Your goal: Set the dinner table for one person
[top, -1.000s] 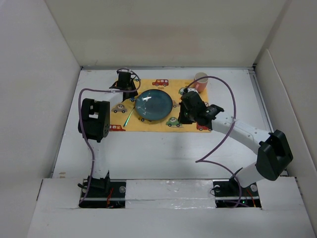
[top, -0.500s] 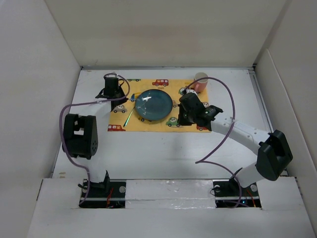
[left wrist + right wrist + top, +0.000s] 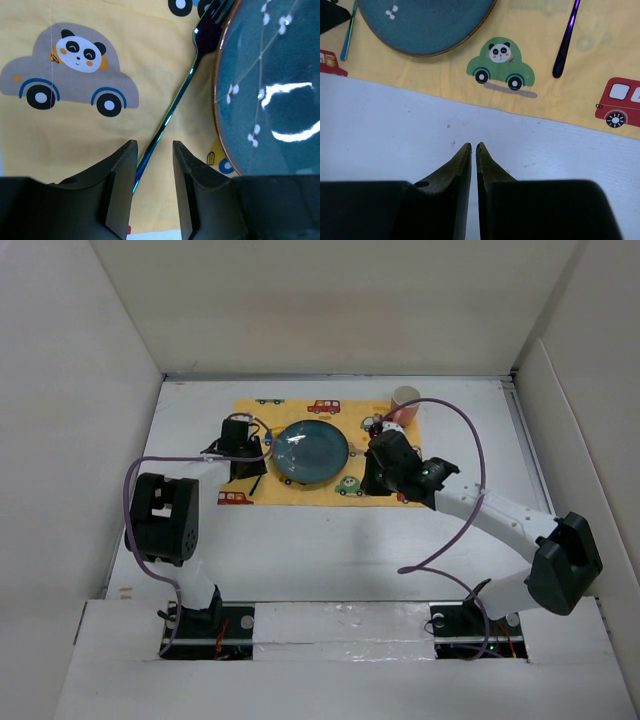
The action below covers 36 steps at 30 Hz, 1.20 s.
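Note:
The white dinner table [image 3: 330, 550] carries a yellow car-print placemat [image 3: 300, 492]. A teal plate [image 3: 311, 450] sits on the mat. An iridescent blue-green fork [image 3: 175, 105] lies on the mat left of the plate [image 3: 270, 95]. My left gripper [image 3: 243, 455] is open just above the fork's handle; the handle runs between the fingertips [image 3: 125, 150], nearer the left one. My right gripper [image 3: 472, 146] is shut and empty, hovering over bare table [image 3: 395, 120] just in front of the mat's near edge. It also shows in the top view [image 3: 375, 475].
A pink cup [image 3: 405, 405] stands at the mat's back right corner. A purple utensil handle [image 3: 566, 42] lies on the mat right of the plate. White walls close in the table on the left, back and right.
My left gripper has moved from the mat's back left corner toward me and now sits over the fork. The right gripper has barely shifted, though its arm has swung outward.

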{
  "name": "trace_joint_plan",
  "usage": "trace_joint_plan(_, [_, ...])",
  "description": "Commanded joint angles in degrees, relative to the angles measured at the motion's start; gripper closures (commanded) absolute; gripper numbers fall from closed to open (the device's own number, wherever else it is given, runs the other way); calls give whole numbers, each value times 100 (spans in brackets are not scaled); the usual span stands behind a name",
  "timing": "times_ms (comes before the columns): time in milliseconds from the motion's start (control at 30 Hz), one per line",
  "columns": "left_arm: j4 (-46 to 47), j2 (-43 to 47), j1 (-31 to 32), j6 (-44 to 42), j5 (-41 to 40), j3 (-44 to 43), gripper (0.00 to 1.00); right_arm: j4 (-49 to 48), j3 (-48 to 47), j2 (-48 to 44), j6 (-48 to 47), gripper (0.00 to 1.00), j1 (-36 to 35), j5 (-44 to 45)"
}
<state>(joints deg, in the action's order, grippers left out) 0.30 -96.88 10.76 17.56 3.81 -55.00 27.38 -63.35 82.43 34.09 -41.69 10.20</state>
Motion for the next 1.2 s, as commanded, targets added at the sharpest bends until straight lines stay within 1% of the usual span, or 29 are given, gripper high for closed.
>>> trace_joint_plan(0, [-12,-146,-22,-279,-21,-318,69,-233,68,-376,54,85,-41,123])
trace_joint_plan(67, [-3,-252,-22,-315,-30,-344,70,-241,165,-438,89,85,-41,132])
trace_joint_plan(167, [84,-375,-22,-385,-12,-274,76,-215,262,-579,133,85,-41,140])
trace_joint_plan(367, [111,-437,-22,-429,-56,-309,79,-206,289,-650,133,85,-41,158])
trace_joint_plan(433, [67,-489,-22,-412,-126,-353,82,-189,288,-658,133,85,-41,158])
trace_joint_plan(500, [-11,-542,31,-385,-327,-414,83,-206,262,-650,125,85,-41,158])
trace_joint_plan(600, [-467,-753,92,-289,-679,-634,83,-215,227,-658,81,85,-41,176])
trace_joint_plan(700, [-539,-771,92,-253,-698,-652,85,-233,235,-676,81,85,12,167])
trace_joint_plan(767, [-583,-745,92,-210,-663,-678,89,-259,253,-711,81,85,12,149])
trace_joint_plan(833, [-636,-588,92,-26,-645,-635,100,-320,367,-799,107,85,65,88])
trace_joint_plan(1167, [-513,-402,92,573,-812,-415,100,-277,447,-922,-7,86,170,26])
